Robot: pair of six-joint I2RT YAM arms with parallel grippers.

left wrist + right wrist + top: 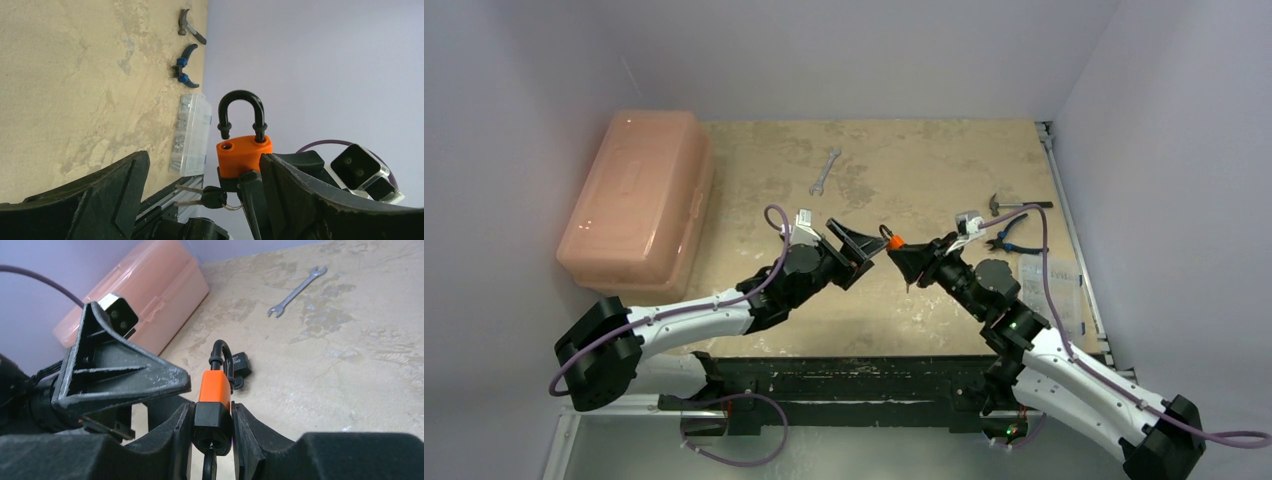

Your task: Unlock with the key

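Observation:
The orange padlock (894, 241) is held above the table centre by its black base between my right gripper's (914, 262) fingers. In the right wrist view the gripper (212, 412) is shut on the padlock (216, 387), and a key (209, 467) sits in the keyhole. In the left wrist view the padlock (244, 156) has its black shackle (240, 100) raised, with one leg out of its hole. Spare keys (212, 196) hang on a ring below. My left gripper (862, 250) is open and empty, just left of the padlock, and it also shows in its own wrist view (202, 165).
A pink plastic box (639, 195) stands at the far left. A wrench (825, 170) lies at the back centre. A hammer (1004, 203), blue-handled pliers (1009, 232) and a clear parts box (1054, 285) lie along the right edge.

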